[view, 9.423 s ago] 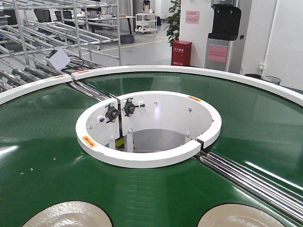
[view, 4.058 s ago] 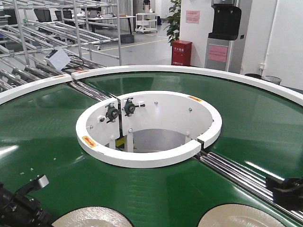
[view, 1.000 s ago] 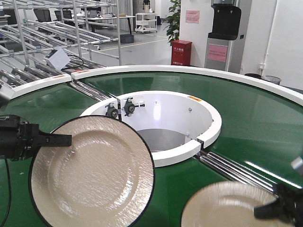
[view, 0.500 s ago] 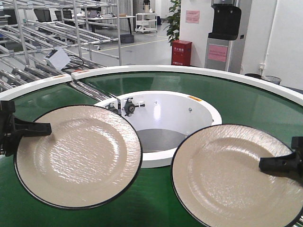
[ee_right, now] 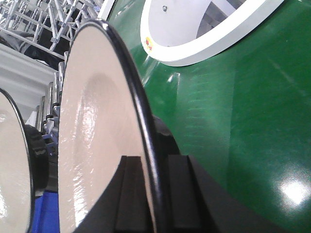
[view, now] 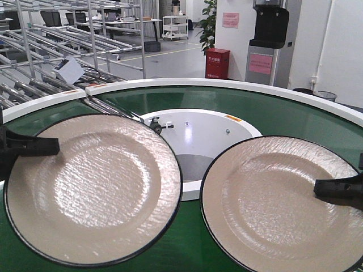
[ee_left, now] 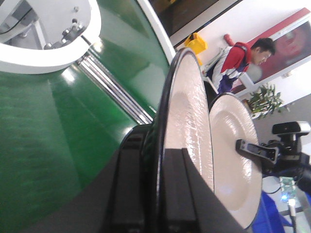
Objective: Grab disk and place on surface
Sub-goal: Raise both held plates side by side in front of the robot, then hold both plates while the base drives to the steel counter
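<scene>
Left arm: our black left gripper (ee_left: 156, 194) is pinching the edge of a cream, glossy round disk with a thin black rim (view: 93, 190). In the left wrist view there's one finger on each face, with the rim wedged between them.
Right arm: same deal here, the black right gripper (ee_right: 154, 194) is clamped on the rim of a second cream round disk with a black rim (view: 278, 204).
Where the disks are: we see both up in the air over the green round conveyor belt (view: 283, 113), tilted so their faces point at the front camera.
Gap: they sit side by side and close together, with a narrow strip of green showing between them in the front view.
Centre: the left one hides the left part of the white ring (view: 199, 112) in the middle of the belt.
Background: we've got grey metal pipe racks (view: 57, 34) at back left and a red box (view: 217, 63) by the white wall. The left wrist view also catches a person in a red and white jacket (ee_left: 238, 58).
</scene>
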Available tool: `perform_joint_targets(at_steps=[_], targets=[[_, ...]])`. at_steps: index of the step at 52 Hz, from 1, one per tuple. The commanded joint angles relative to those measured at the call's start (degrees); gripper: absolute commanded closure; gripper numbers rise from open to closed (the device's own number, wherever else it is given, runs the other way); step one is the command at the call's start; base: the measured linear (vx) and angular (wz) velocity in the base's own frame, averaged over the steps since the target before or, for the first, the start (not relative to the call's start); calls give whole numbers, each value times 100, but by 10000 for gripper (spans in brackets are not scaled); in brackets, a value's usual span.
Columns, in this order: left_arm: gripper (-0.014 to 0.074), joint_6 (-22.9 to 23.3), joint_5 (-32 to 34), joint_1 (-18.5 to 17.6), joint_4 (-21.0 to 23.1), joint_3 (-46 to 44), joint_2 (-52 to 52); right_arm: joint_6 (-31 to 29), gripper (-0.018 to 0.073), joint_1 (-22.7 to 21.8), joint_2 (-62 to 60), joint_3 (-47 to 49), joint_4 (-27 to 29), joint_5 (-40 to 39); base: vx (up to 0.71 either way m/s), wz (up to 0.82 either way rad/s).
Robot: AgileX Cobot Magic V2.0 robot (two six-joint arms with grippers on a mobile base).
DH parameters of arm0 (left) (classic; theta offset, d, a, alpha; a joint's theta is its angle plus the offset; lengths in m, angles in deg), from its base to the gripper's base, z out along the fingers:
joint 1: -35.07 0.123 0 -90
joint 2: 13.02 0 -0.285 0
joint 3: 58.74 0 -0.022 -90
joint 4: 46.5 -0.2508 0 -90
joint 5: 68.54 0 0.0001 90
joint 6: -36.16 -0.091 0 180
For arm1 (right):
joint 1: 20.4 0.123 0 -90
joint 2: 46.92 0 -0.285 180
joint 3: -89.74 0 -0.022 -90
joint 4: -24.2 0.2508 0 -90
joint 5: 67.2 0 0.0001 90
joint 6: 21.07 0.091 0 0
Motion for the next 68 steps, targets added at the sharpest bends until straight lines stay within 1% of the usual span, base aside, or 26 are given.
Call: perform_joint_targets(at_steps=[1,6,11,17,68], targets=[[601,172,1,-69,651,-175,-213,46,568,-23,-205,180,746,88,0,0],[601,172,24,-178,651,-175,-213,46,568,-23,-205,180,751,94,0,0],[601,172,45,-275,559,-175,-213,46,568,-23,-205,180,750,89,0,0],[601,172,53,-268,469,-175,-213,0,568,-23,-205,180,750,64,0,0],[601,167,31,-268,481,-175,-194,-11,568,-23,-205,180,709,76,0,-1]])
